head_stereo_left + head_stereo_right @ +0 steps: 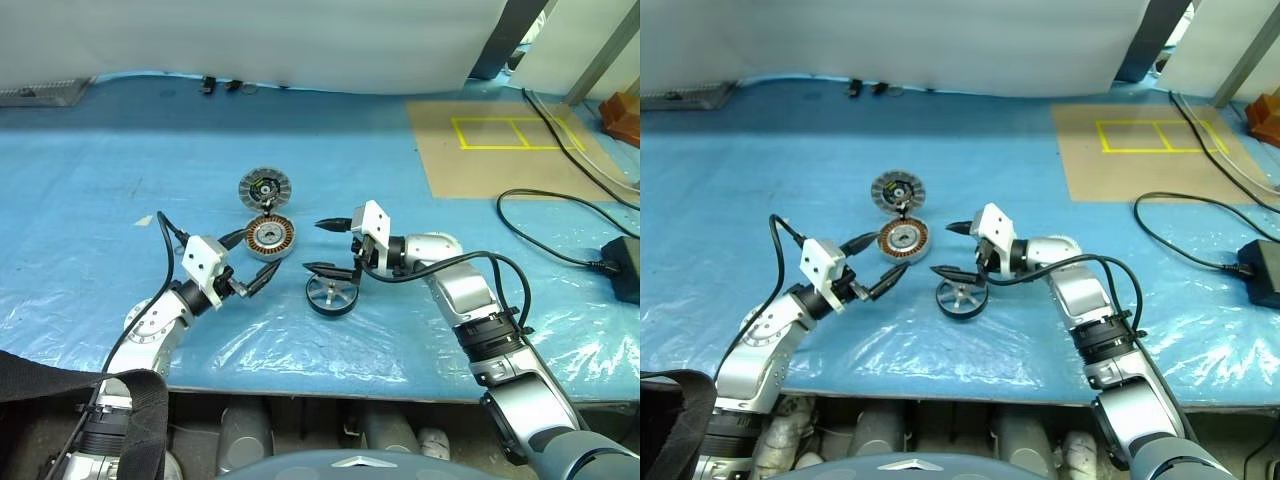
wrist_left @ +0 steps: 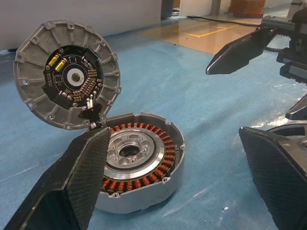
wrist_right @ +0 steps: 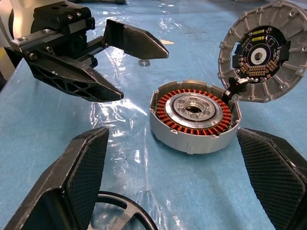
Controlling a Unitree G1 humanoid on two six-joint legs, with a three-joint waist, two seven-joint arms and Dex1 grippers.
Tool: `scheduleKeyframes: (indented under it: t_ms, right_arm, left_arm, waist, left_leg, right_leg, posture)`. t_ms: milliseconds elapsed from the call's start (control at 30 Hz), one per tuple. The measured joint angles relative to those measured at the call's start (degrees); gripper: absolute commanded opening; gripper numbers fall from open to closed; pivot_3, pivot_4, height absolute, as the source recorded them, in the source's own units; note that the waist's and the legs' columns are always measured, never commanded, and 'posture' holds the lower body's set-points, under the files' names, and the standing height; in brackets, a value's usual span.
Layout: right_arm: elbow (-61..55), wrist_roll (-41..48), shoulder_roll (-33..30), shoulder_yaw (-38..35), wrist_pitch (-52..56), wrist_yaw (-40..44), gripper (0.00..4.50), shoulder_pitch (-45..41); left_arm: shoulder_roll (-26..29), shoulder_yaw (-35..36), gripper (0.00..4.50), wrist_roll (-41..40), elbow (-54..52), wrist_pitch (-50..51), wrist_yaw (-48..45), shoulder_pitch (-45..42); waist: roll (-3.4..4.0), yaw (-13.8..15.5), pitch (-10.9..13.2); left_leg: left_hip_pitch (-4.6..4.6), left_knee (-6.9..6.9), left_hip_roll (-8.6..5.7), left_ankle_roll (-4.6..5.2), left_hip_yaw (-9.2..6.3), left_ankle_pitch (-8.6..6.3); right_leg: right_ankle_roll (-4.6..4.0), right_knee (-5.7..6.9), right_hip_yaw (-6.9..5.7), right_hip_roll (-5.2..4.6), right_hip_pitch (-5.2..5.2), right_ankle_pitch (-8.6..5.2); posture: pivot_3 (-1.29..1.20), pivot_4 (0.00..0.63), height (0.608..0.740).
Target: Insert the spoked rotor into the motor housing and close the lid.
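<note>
1. One motor housing point(image 1: 268, 238), a round silver-grey disc with a ring of copper windings around a pale centre, lies flat mid-surface on the blue plastic sheet point(image 1: 100, 200).
2. One lid point(image 1: 264, 187), a ribbed silver disc with a dark centre and yellow-green spot, stands open and tilted up, joined to the housing's far rim.
3. One spoked rotor point(image 1: 331, 295), black-rimmed with silver hub and spokes, rests on the surface nearer the front edge, just beside the housing.
4. Left gripper point(image 1: 254, 283): fingers released, spread wide, holding nothing, near the housing.
5. Right gripper point(image 1: 322, 246): fingers released, spread wide, one finger above the rotor; contact cannot be told.
6. One tan board point(image 1: 500, 150) with yellow tape lies toward the far right corner.
</note>
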Motion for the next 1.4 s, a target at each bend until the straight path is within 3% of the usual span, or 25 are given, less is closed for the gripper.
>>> scheduleKeyframes:
  t_ms: [833,1067,1400]
  right_arm:
    - [1.5,-1.2,-0.1,1.2,0.3,1.1,4.44,-2.1]
    - [4.6,-2.7,0.8,4.4,1.4,3.5,4.44,-8.6]
    - [17.1,-11.5,4.7,11.7,1.2,4.2,4.44,-19.6]
  left_arm:
    - [0.2,0.4,4.50,0.3,0.0,-0.5,0.0,0.9]
    - [0.6,1.6,4.50,0.5,0.0,-0.9,0.1,1.5]
    - [0.1,1.8,4.50,1.1,-0.7,-1.5,1.8,4.6]
  waist:
    - [0.00,-0.1,0.0]
    - [0.00,-0.2,0.0]
    - [0.01,-0.2,0.0]
  left_leg:
    - [0.01,0.02,0.00,0.00,0.00,0.00]
    - [0.01,0.02,0.01,0.00,0.00,0.00]
    - [-0.02,0.02,0.03,0.00,0.00,0.00]
  right_leg:
    - [0.00,0.03,0.00,0.00,0.00,0.00]
    - [-0.01,0.04,0.00,0.01,0.00,0.00]
    - [-0.02,0.04,-0.01,0.01,-0.03,0.00]
  posture:
    - [0.00,0.150,0.740]
    - [0.00,0.150,0.740]
    - [0.00,0.150,0.740]
